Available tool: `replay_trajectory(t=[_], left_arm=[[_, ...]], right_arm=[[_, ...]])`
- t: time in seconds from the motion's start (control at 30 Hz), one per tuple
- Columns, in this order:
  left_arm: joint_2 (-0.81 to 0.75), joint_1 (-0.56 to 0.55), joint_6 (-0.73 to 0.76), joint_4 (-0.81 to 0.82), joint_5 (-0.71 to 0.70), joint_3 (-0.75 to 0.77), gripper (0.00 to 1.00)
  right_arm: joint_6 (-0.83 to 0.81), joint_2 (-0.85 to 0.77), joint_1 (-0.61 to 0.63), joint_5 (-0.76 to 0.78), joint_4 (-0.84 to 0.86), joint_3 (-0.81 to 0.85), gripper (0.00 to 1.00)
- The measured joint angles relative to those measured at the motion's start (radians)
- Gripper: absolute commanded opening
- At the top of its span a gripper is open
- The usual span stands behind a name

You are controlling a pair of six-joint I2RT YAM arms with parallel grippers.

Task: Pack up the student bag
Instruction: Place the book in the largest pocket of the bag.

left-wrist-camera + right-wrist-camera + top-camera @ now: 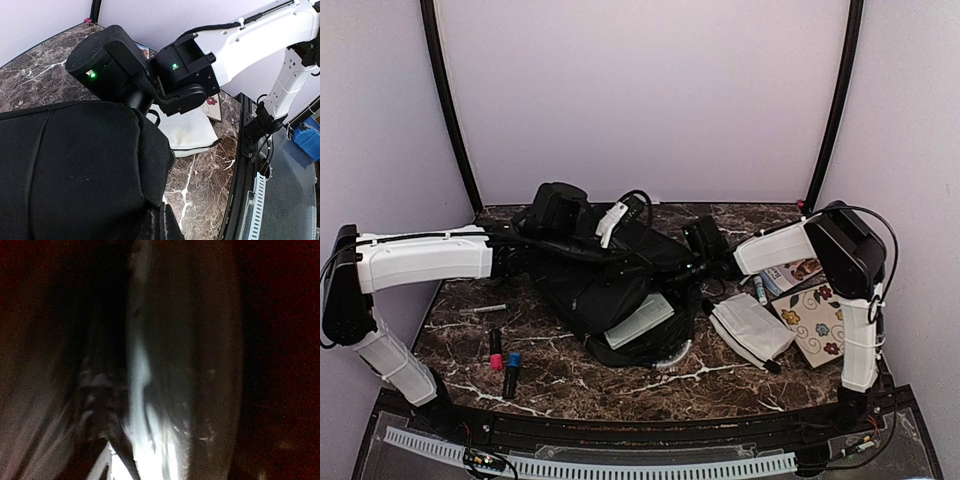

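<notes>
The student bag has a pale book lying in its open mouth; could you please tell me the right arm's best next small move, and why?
Probably draw the right gripper slightly back from the student bag: its wrist view is dark and blurred, seemingly pressed into fabric, and the pale book lies in its open mouth, needing a push.

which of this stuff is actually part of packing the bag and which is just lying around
Part of the job:
- student bag
- grey notebook, lying at the bag's near edge

Lying loose, perhaps to be packed later:
- white pouch
- floral notebook
- pink-capped marker
- blue-capped marker
- pen
</notes>
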Motion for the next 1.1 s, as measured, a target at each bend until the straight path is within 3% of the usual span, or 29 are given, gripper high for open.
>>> replay_trajectory(t=[0.37,0.47,0.67,0.9,1.0,1.07,1.1], left_arm=[[-0.05,-0.012,0.001,0.039,-0.047,-0.069,0.0],[-0.076,-0.013,0.005,0.043,-0.08,-0.08,0.0],[-0.079,-0.021,0.004,0.061,-0.119,-0.099,0.0],[-0.074,-0.023,-0.019,0.09,-0.162,-0.126,0.0],[-0.076,-0.023,-0.026,0.107,-0.178,-0.128,0.0],[-0.081,-0.023,-0.028,0.12,-0.18,-0.133,0.0],[-0.084,-0.023,-0.03,0.124,-0.18,-0.136,0.0]], right_arm=[[-0.288,-0.166,0.031,0.264,-0.258,-0.036,0.76],[-0.33,-0.235,0.032,0.285,-0.265,-0.089,0.85],[-0.411,-0.386,0.037,0.26,-0.25,-0.249,0.87],[-0.522,-0.434,0.038,0.233,-0.285,-0.303,0.79],[-0.576,-0.458,0.038,0.249,-0.308,-0.315,0.62],[-0.623,-0.465,0.039,0.245,-0.323,-0.328,0.43],[-0.648,-0.465,0.041,0.242,-0.326,-0.332,0.41]])
